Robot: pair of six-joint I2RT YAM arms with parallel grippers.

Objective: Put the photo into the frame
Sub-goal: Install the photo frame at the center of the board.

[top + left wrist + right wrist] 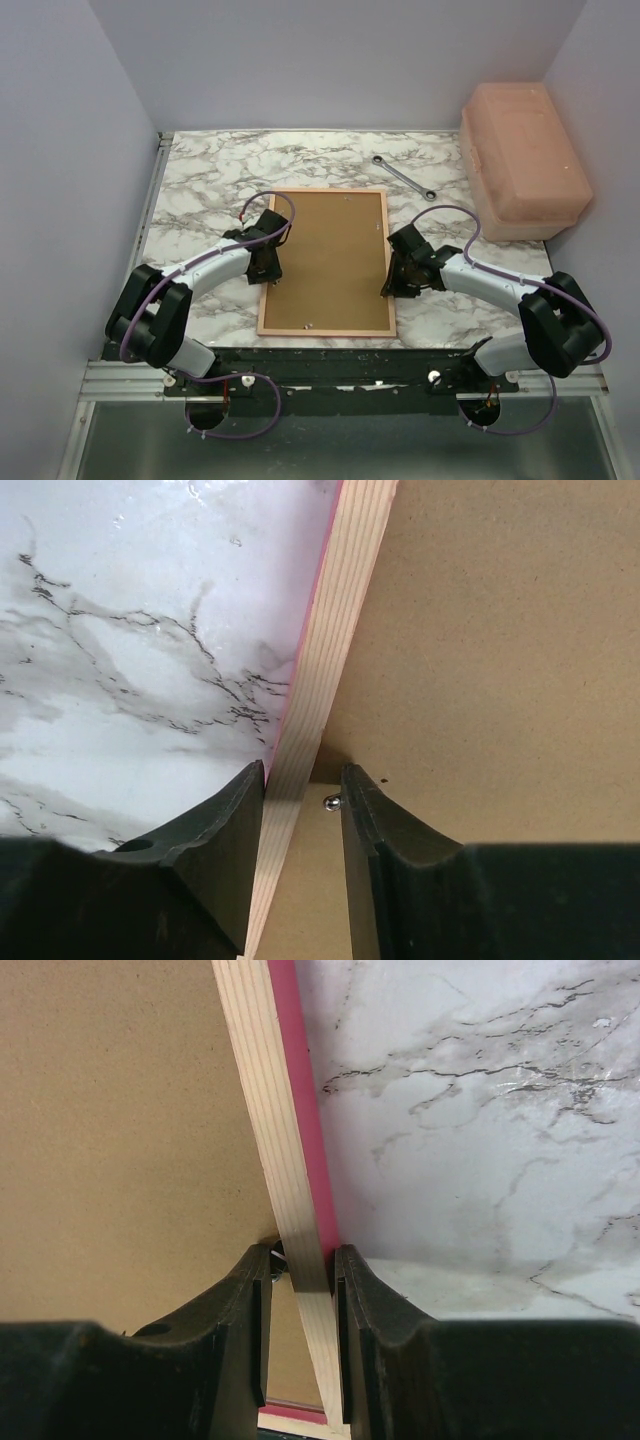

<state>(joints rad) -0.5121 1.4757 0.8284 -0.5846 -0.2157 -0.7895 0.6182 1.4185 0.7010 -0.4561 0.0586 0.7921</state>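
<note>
The frame [326, 329] lies face down on the marble table, its pale wood reverse up and a pink edge showing. A brown fibreboard backing panel [325, 255] fills it. The photo is hidden. My left gripper [267, 270] is open and straddles the frame's left rail [340, 620]. Its outer finger is by the rail's pink side and its inner finger is on the panel beside a small metal tab [330, 802]. My right gripper [392, 283] sits on the right rail [260, 1090], and its jaws [302, 1260] are closed narrowly around it.
A metal wrench [404, 177] lies on the table beyond the frame's far right corner. A large pink plastic box [522, 160] stands at the back right. White walls enclose the table on the left, back and right.
</note>
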